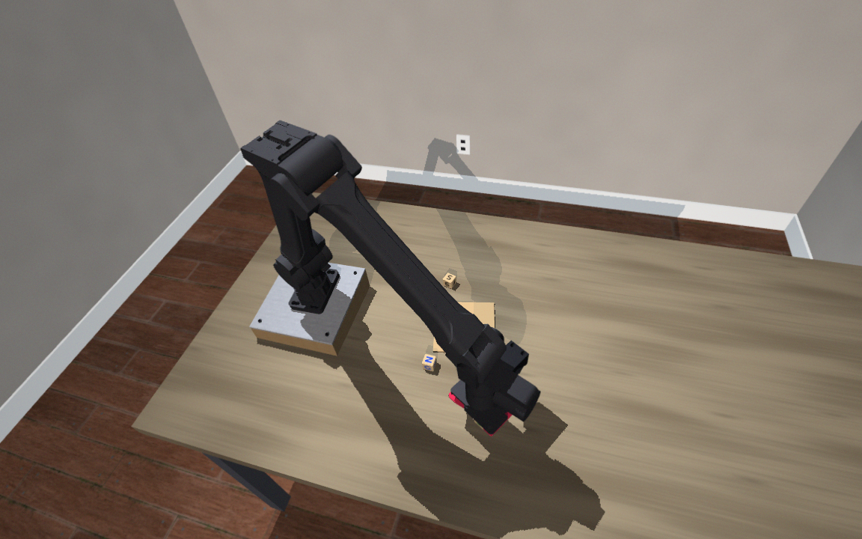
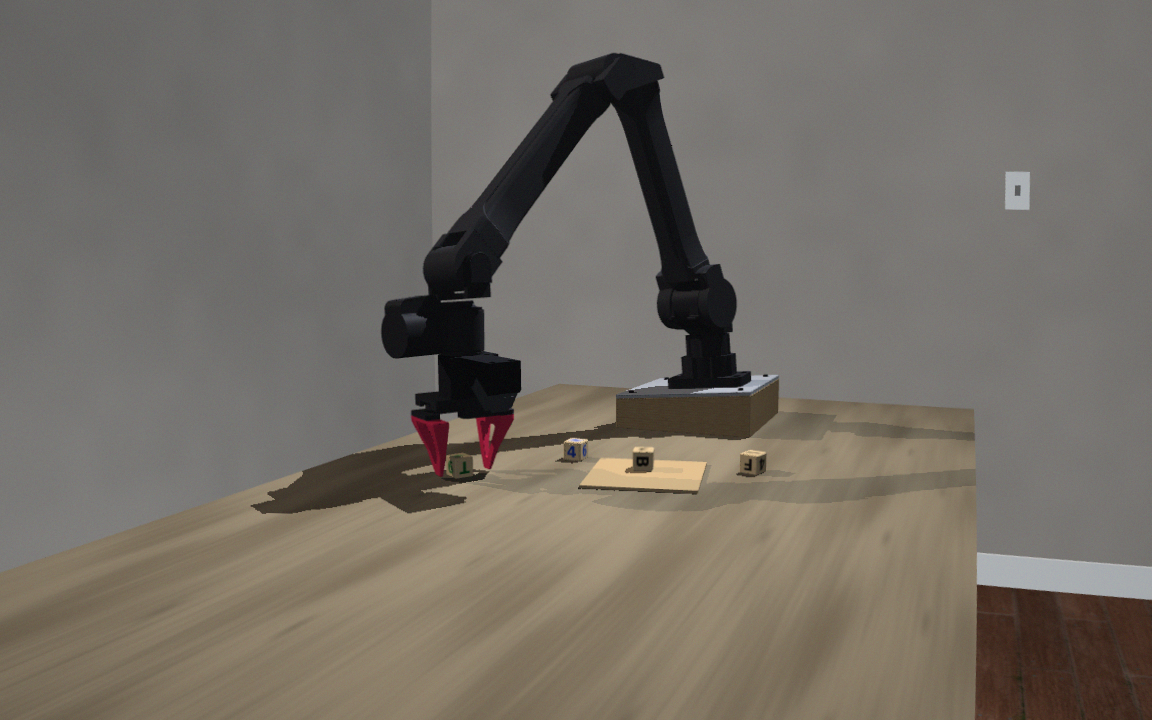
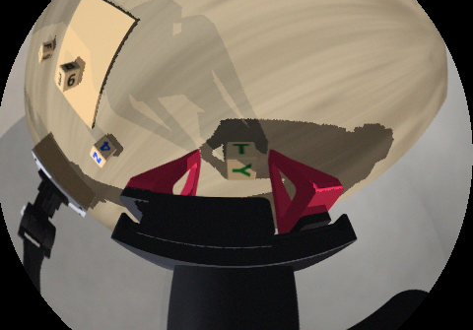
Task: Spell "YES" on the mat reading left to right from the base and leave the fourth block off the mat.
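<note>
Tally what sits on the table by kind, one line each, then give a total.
Letter blocks: 4 — green-lettered, blue-lettered, one on the mat, one right of it
Mats: 1
Robot arm bases: 1
Total: 6
</note>
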Action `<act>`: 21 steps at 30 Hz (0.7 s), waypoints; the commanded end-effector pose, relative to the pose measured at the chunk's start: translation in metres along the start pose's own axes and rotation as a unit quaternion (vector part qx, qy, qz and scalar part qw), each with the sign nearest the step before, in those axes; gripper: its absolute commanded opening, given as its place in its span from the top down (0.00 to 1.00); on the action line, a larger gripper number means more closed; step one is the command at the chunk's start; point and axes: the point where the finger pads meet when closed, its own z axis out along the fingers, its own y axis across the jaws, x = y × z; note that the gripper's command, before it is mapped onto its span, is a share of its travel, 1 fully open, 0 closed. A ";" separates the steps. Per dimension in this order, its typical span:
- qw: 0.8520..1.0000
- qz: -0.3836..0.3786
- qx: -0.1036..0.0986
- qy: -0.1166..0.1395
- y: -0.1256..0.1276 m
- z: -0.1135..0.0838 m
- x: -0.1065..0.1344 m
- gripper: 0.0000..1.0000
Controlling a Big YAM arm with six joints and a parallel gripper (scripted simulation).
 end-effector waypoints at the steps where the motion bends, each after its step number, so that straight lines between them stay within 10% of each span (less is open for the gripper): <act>1: 1.000 -0.002 0.002 -0.003 -0.001 0.003 0.002 0.30; 4: 1.000 -0.002 0.002 -0.003 -0.001 0.003 0.002 0.30; 5: 1.000 -0.002 0.002 -0.003 -0.001 0.003 0.002 0.74; 21: 1.000 -0.002 0.002 -0.003 -0.001 0.003 0.002 0.74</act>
